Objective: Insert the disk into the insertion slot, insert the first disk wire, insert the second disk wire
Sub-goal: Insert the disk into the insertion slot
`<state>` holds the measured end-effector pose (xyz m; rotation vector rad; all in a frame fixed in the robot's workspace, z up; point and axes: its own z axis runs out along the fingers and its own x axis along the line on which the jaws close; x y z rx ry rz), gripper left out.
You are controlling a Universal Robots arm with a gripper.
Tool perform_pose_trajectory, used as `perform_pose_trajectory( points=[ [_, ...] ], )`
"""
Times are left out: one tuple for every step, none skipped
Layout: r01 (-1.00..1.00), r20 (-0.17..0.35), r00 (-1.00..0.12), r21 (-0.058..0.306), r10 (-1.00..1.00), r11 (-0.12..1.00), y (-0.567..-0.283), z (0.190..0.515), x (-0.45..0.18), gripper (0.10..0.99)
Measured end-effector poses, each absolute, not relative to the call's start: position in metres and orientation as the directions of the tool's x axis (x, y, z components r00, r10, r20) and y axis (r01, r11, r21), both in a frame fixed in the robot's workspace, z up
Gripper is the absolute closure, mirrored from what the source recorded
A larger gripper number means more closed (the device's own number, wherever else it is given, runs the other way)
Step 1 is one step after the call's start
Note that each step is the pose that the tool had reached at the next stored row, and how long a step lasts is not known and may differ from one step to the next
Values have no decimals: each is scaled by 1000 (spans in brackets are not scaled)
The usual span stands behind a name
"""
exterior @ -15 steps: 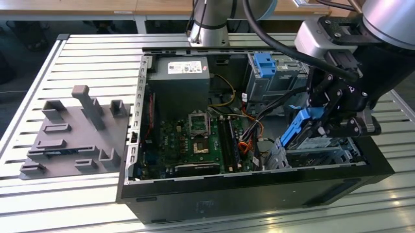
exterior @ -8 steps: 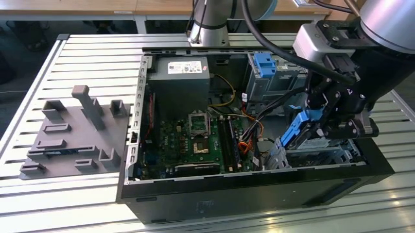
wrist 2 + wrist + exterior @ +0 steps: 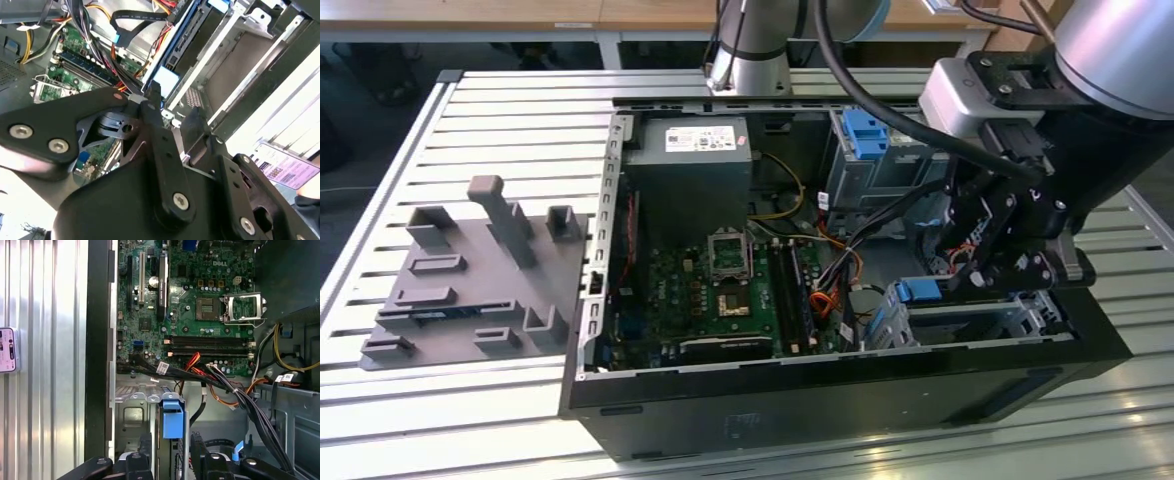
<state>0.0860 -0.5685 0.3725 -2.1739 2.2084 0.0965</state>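
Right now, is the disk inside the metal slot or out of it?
In. The disk stands between the walls of the slot, with its blue end at the opening. How deep it sits: cannot tell.

The disk (image 3: 171, 419) has a bright blue caddy, the insertion slot (image 3: 133, 412) is silvery-grey, the motherboard (image 3: 200, 290) green.

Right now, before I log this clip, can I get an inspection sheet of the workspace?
Surface: slatted metal table, carrying an open computer case.
Job's things: disk, its blue caddy end at the mouth of the insertion slot.
Clutter: grey fixture plate on the exterior view's left.
Gripper: gripper open, straddling the caddy end.
Cables: black, orange and red bundle running past the slot; plugged into the disk or not, cannot tell.
Surroundings: wooden desks behind.
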Motion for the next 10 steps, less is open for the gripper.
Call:
perform_pose_trajectory(
  points=[
    [-1000, -73, -16, 15, -997, 15, -568, 372, 86, 647],
    [-1000, -73, -16, 15, -997, 15, -568, 371, 86, 647],
    [-1000, -73, -16, 15, -997, 15, -568, 371, 86, 647],
    [-1000, -73, -16, 15, -997, 15, -568, 370, 86, 663],
    [-1000, -73, -16, 15, -997, 15, -569, 369, 86, 722],
    [-1000, -73, -16, 15, -997, 15, -568, 369, 86, 784],
    [-1000, -73, -16, 15, -997, 15, -568, 368, 86, 784],
    [-1000, -73, -16, 15, -997, 15, -568, 368, 86, 843],
    [-1000, -73, -16, 15, -997, 15, -568, 368, 86, 902],
    [-1000, -73, -16, 15, -997, 15, -568, 367, 86, 902]
  ],
)
